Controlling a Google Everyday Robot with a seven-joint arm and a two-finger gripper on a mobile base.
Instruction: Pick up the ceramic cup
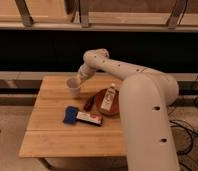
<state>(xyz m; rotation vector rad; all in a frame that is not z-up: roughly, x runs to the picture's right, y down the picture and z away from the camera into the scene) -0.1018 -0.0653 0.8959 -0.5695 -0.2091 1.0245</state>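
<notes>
Ceramic cup: a small pale grey-white, handleless round cup [73, 87], slightly tapered, is seen tilted at the end of the arm, over the far left part of the worktop; whether its base touches the wood cannot be told.
Tool: the two-finger tool [80, 80] is located just behind and above the cup, at its rim; it is closed, but whether it is gripping the cup cannot be told.
Arm: a thick white arm [142, 100] is stretched from the lower right across to the cup, with its elbow raised above the far edge.
Worktop: a light wooden worktop [52, 135] carries all the items.
Plate: a round brown plate [99, 95] is placed right of the cup, near but apart from it.
Bottle: a bottle with a white label [108, 99] is laid across the plate.
Packet: a flat blue and white packet [82, 117] is laid in front of the plate, near the middle.
Red object: a small dark red item [88, 103] is seen just left of the plate.
</notes>
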